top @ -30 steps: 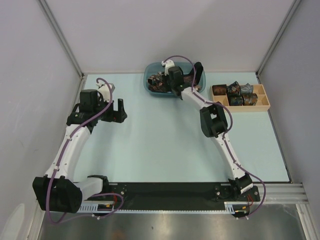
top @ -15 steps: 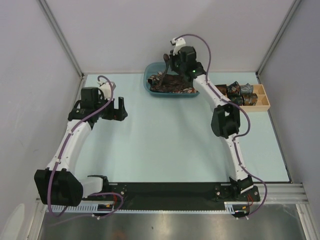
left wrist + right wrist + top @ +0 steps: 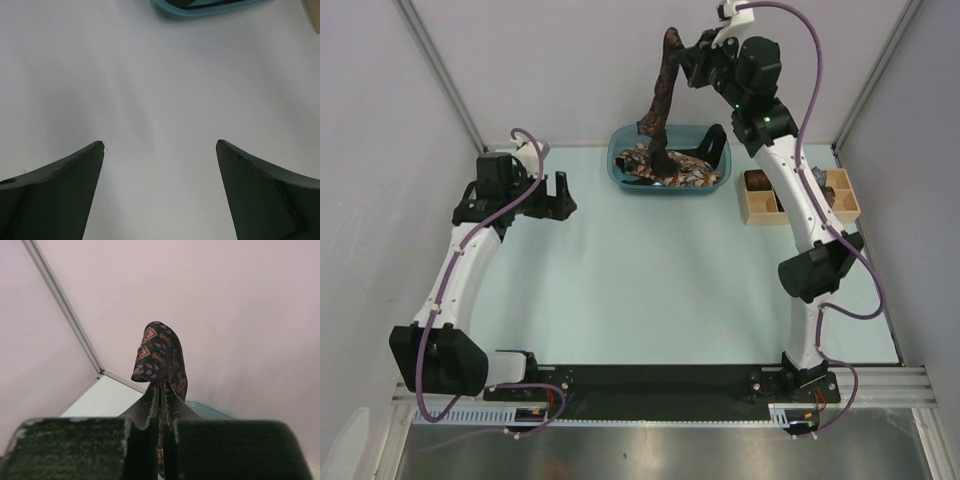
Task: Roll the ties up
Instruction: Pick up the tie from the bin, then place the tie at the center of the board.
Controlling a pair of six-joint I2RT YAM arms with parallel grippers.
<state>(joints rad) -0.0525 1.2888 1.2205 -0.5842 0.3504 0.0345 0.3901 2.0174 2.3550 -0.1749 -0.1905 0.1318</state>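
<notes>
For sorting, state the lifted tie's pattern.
Dark brown tie with small orange and mauve teardrops; right wrist view.

Nothing to read here: no word, label, brand or number comes through in any view. The tie (image 3: 160, 357) shows only a small orange-and-mauve print, shapes rather than letters.

High rear camera over the whole table (image 3: 640, 290); close wrist cameras, left downward, right wallward; teal bin (image 3: 614, 160) in all.
</notes>
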